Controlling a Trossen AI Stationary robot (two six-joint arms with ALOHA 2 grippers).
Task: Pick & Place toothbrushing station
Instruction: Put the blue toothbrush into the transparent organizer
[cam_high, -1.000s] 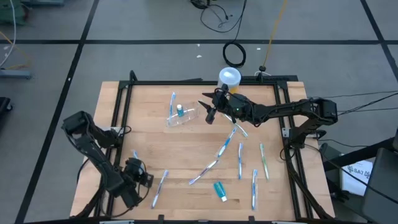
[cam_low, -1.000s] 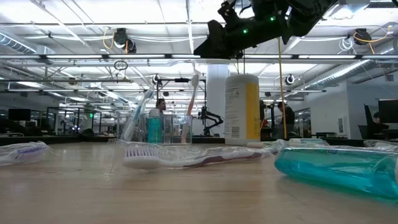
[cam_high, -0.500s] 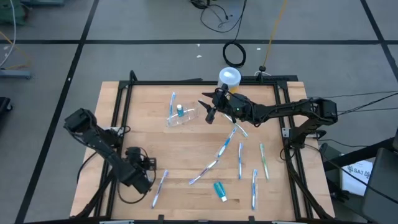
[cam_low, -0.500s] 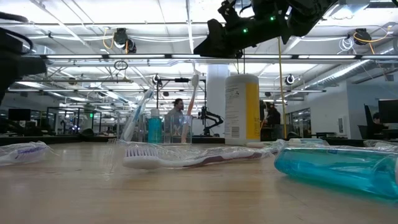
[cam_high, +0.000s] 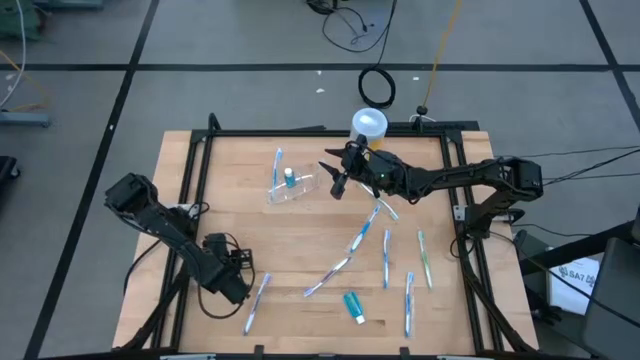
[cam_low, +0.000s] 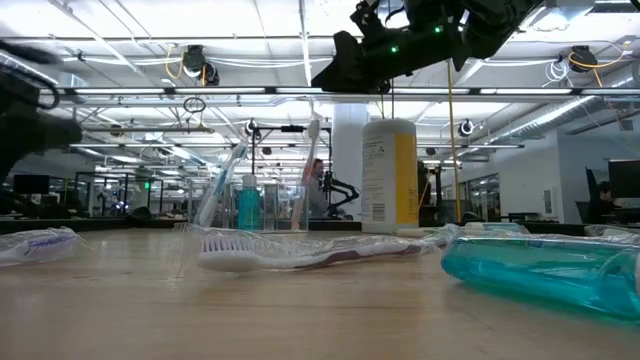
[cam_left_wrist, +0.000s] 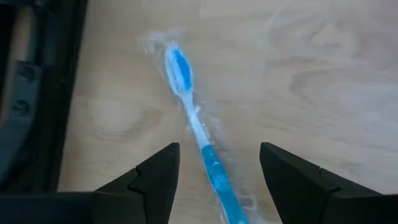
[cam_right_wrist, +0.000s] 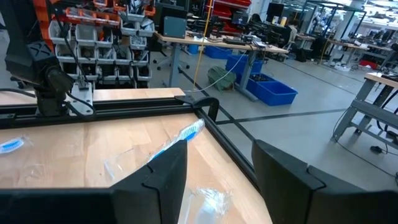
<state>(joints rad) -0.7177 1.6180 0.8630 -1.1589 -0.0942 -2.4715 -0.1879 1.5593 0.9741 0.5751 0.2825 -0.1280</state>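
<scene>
— Blue toothbrush (cam_left_wrist: 198, 127) lies wrapped on the table (cam_high: 300, 240), under the left tool (cam_high: 232, 281), fingers apart, empty.
— And the right tool (cam_high: 335, 178)?
— Open, empty, above the cup (cam_high: 292, 186).

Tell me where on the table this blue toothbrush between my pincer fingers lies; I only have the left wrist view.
Observer: The toothbrush lies in the table's left half, apart from the other loose brushes, with the left pincer open over it.
Operator: Say where the cup is.
Observer: The clear cup stands upright farther across the table, holding a teal tube and some brushes.
Operator: Report the other arm.
Observer: The right pincer hovers open and empty beside the cup, well above the tabletop.
</scene>
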